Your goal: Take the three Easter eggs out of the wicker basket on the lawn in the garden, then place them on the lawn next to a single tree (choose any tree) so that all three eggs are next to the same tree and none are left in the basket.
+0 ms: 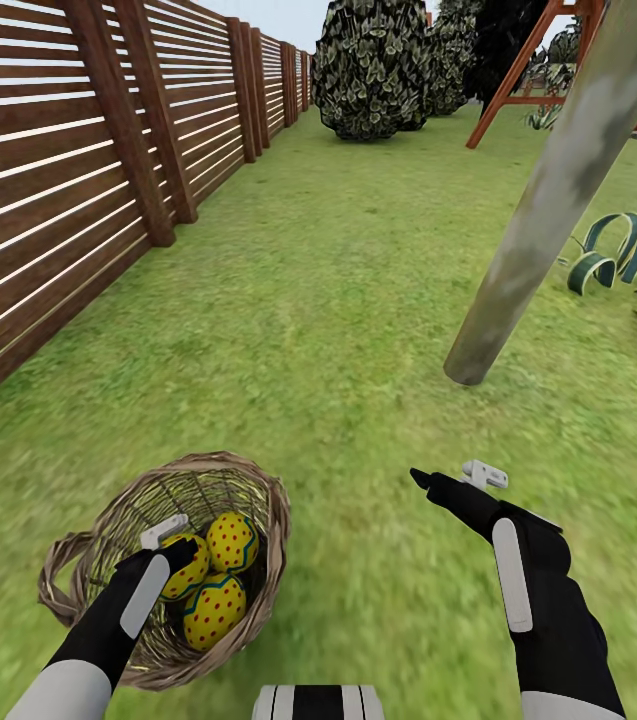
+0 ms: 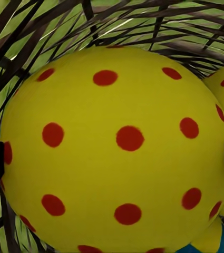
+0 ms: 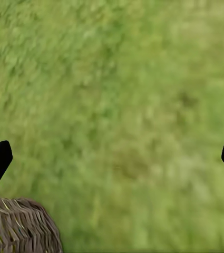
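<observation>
Lawn (image 1: 358,300); left pincer (image 2: 112,158) straddles egg (image 2: 112,147) inside basket (image 1: 258,480).

Three eggs (image 1: 216,580) lie in the basket (image 1: 248,478) on the lawn (image 1: 338,330), tree (image 1: 548,210) ahead right.

Left arm (image 1: 108,625), lower left of the head view: black forearm, light grey inlay strip, pale grey upper sleeve, white piece behind black fingertips. Right arm (image 1: 548,610), lower right: same black shell, grey strip, white piece behind black tip. Trunk (image 1: 318,702), bottom centre: white with black stripes.
</observation>
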{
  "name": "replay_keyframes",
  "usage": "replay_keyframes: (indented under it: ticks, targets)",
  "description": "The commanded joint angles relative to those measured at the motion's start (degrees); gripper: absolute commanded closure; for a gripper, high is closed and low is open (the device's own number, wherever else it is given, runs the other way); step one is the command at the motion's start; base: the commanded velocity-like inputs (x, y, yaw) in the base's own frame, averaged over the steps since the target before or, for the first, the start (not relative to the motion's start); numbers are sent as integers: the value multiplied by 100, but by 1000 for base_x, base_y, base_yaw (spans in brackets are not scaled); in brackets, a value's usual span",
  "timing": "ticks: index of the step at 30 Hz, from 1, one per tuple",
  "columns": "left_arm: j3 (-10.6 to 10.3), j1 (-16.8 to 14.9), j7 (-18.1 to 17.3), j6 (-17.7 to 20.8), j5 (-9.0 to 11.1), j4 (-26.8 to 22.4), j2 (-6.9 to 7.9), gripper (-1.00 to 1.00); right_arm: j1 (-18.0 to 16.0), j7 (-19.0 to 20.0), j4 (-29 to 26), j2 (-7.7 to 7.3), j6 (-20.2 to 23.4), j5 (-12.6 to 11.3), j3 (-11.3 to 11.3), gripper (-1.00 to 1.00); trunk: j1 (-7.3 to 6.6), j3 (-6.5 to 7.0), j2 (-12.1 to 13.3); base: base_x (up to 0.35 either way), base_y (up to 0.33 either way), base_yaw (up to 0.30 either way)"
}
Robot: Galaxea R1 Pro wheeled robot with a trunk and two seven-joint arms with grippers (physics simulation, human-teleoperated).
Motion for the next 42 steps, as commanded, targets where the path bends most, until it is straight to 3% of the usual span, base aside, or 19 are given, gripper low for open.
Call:
replay_keyframes:
  ticks: [1, 24, 27, 39, 42]
  targets:
    - [-5, -1, 45, 15, 64, -11, 1, 100, -4, 36, -5, 5, 30, 8, -17, -100, -1, -4, -2, 0, 0, 0]
    - [9, 3, 46, 30, 69, -6, 1, 100, -5, 53, -5, 3, 30, 8, -17, -100, -11, 84, 3, 0, 0, 0]
    - [16, 3, 49, 36, 69, 21, 3, 100, -5, 53, -5, 3, 30, 7, -17, -100, -19, 151, 7, 0, 0, 0]
    - [57, 3, 59, 89, 86, 59, 17, 100, -4, 53, -5, 4, 30, 7, -17, -100, -19, 151, 7, 0, 0, 0]
    - [57, 5, 59, 111, 87, 65, 18, 100, -4, 53, -5, 4, 30, 7, -17, -100, -27, 217, 11, 0, 0, 0]
